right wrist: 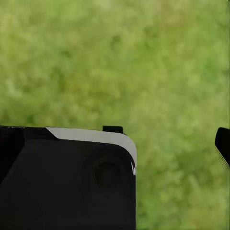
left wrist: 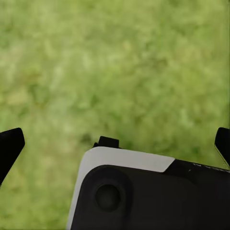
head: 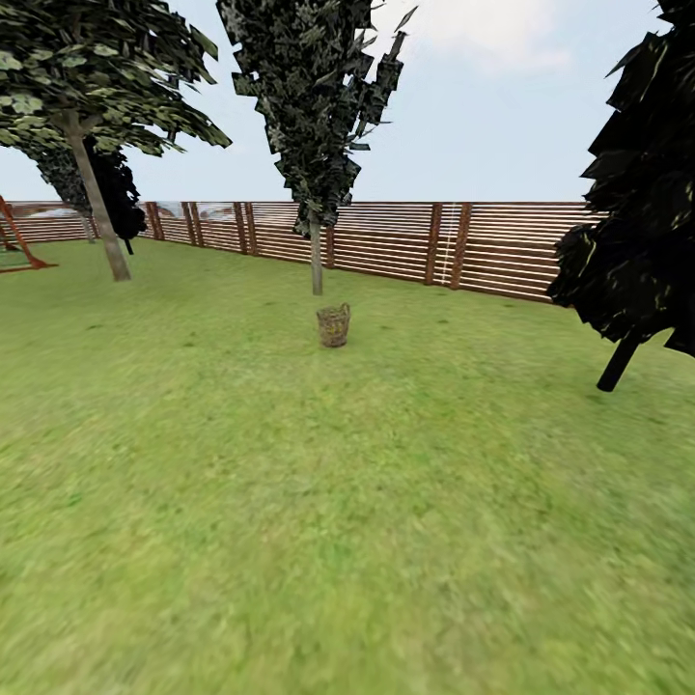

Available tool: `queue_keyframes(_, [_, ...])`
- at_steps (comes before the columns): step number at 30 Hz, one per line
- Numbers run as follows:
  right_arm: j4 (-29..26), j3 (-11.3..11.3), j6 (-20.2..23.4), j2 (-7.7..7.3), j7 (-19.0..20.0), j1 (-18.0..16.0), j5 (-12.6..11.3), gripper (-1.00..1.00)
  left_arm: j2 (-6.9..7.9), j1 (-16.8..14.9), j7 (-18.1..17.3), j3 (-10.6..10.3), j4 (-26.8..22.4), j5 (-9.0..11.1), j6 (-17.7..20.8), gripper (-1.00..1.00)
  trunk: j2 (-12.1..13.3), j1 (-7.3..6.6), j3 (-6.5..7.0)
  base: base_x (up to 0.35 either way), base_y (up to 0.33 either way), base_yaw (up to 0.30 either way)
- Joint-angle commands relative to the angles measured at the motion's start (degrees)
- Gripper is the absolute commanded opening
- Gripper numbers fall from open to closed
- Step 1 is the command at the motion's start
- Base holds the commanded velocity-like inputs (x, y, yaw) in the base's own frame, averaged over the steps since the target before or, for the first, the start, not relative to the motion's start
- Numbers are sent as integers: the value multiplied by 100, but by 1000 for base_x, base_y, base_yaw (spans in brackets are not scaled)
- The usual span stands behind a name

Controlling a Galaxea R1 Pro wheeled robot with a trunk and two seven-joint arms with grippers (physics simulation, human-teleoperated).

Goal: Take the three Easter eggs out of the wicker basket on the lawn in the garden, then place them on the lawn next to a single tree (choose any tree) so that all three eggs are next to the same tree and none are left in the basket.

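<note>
The wicker basket [head: 333, 325] stands far off on the lawn [head: 347, 502], mid-picture in the head view, just in front of a slim-trunked tree with dark foliage [head: 316, 253]. No eggs can be made out in it from here. The tree with the thick grey-brown trunk [head: 100, 214] rises at the far left. My left gripper [left wrist: 116, 144] hangs open over bare grass, its fingertips [left wrist: 9, 146] wide apart. My right gripper [right wrist: 115, 143] also looks open over grass; one fingertip [right wrist: 223, 143] shows and the other is hidden behind my body.
A brown slat fence [head: 405, 241] closes the garden at the back. A near-black leafy tree [head: 637, 232] leans at the right. Part of a wooden playset [head: 17, 246] shows at the left edge. My dark and white body [left wrist: 153, 191] lies below both wrists.
</note>
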Motion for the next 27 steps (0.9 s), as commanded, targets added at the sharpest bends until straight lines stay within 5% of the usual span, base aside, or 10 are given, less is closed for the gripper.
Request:
queue_keyframes(1, [6,25,-12,2,-47,-4,22,100,1,-2,-2,0,0,36,-14,100,-3,4,-6,333,0,0])
queue_keyframes(27, [6,25,-12,2,-47,-4,22,100,-13,-2,-2,-14,108,26,14,100,-3,4,-6,333,0,0])
